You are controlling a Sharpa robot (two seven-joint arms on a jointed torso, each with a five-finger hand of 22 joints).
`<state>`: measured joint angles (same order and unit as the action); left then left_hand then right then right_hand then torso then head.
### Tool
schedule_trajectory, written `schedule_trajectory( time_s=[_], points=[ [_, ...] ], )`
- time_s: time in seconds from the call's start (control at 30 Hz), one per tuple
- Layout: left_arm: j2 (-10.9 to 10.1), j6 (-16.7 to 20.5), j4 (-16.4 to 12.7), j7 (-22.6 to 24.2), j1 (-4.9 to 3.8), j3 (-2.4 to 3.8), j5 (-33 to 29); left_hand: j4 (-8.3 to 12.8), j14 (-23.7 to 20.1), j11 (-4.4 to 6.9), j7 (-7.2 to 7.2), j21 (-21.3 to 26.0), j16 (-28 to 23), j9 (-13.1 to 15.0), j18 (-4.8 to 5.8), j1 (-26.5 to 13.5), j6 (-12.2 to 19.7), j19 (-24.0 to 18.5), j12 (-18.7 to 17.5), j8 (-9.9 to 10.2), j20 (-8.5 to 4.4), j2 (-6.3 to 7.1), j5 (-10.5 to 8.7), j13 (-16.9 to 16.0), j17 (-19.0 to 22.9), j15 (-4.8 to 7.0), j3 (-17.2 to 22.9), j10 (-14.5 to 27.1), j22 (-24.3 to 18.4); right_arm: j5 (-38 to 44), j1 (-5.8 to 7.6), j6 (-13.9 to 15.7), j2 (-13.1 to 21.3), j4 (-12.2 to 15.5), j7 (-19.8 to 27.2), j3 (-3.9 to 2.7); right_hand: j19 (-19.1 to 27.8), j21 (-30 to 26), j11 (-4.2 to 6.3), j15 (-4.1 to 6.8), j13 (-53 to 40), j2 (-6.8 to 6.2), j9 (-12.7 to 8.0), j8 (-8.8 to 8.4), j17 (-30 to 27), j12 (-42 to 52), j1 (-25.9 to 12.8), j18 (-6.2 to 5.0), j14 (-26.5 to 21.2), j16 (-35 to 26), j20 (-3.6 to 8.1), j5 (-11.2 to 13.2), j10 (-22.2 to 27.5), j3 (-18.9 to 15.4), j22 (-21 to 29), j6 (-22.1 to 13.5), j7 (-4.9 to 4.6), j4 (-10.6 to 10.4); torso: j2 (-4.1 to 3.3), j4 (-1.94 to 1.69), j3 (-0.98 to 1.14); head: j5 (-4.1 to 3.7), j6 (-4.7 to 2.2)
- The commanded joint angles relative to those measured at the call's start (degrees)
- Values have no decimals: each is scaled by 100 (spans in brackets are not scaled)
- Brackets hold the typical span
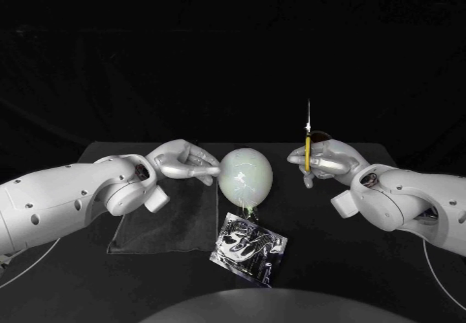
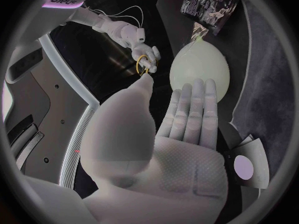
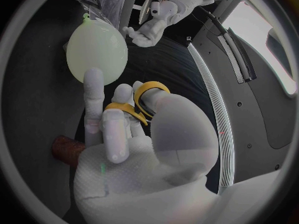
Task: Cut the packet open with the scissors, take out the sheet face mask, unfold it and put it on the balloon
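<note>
Left hand (image 1: 184, 162): empty, fingers stretched flat, thumb apart, tips at the balloon's (image 1: 246, 175) side. Whether they touch it I cannot tell.
Right hand (image 1: 326, 160): grips the scissors (image 1: 308, 144), their yellow loops round its fingers, blades pointing up.
Balloon: pale, between the two hands, knot end toward the packet (image 1: 248, 247).
Packet: silver, flat on the table (image 1: 330, 235), just at the knot, on the robot's side of the balloon.
Sheet (image 1: 160, 225): clear, flat on the table by the left arm, beside the packet.
</note>
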<state>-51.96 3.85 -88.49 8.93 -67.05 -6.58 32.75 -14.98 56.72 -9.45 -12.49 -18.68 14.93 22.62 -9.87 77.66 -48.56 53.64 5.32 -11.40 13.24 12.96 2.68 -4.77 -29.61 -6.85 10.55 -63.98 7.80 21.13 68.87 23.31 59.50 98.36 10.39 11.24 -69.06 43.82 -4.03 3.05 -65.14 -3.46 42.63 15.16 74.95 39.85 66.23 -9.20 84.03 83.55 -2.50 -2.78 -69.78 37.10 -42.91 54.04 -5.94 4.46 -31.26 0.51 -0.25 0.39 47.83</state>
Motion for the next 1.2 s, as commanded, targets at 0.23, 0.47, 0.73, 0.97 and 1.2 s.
schedule_trajectory(
  time_s=[0.23,0.47,0.73,0.97,1.2],
  points=[
    [101,-444,-43,-856,252,-18,824,-198,-675,-224,-206,404,-568,-3,-71,699,521,-238,-113,173,212,-305,19,100,340,-261,-1590,890,-284,286,-26,-59,31,47,102,-4,21,7,290,-47,-1996,488,-13,-40,739,4520,401,-19,460,17,-31,-1,-1898,10,7,40,-1,32,-6,2,-7,-19,46],
    [219,-105,34,-1038,402,-23,1095,-197,-623,-235,-228,432,-582,30,-73,766,525,-153,-53,130,206,-364,19,79,383,-262,-1643,920,-326,291,-30,-38,34,56,109,-4,25,0,289,-47,-1992,490,-16,-43,736,4515,399,-20,459,15,-32,-1,-1897,9,13,44,-1,32,-14,-6,-9,-21,61],
    [383,51,103,-1312,536,-29,1572,-200,-576,-224,-236,482,-585,79,-70,713,434,-134,63,35,204,-391,17,56,416,-253,-1674,828,-367,285,-32,-23,24,60,113,-4,32,-9,289,-48,-1996,493,-21,-48,733,4518,393,-22,459,12,-33,-1,-1898,7,22,50,-2,30,-5,-1,-6,-12,75],
    [505,16,120,-1292,619,-29,1439,-189,-405,-201,-227,429,-512,120,-78,719,371,57,181,-49,156,-493,16,44,426,-210,-1647,763,-356,284,-32,-24,15,58,109,-4,36,-6,288,-49,-1989,500,-32,-60,725,4511,381,-22,457,7,-35,0,-1895,2,17,60,-2,26,-9,6,-6,-23,67],
    [581,-74,131,-1247,639,-29,1353,-174,164,-77,-116,136,-197,174,-75,780,243,637,377,-179,-54,-640,12,26,322,-31,-1688,605,-250,275,-32,-14,4,51,109,-5,36,-6,288,-49,-1989,500,-32,-60,725,4511,381,-22,457,7,-35,0,-1895,2,17,60,-2,26,-8,3,-2,-37,77]
  ],
)
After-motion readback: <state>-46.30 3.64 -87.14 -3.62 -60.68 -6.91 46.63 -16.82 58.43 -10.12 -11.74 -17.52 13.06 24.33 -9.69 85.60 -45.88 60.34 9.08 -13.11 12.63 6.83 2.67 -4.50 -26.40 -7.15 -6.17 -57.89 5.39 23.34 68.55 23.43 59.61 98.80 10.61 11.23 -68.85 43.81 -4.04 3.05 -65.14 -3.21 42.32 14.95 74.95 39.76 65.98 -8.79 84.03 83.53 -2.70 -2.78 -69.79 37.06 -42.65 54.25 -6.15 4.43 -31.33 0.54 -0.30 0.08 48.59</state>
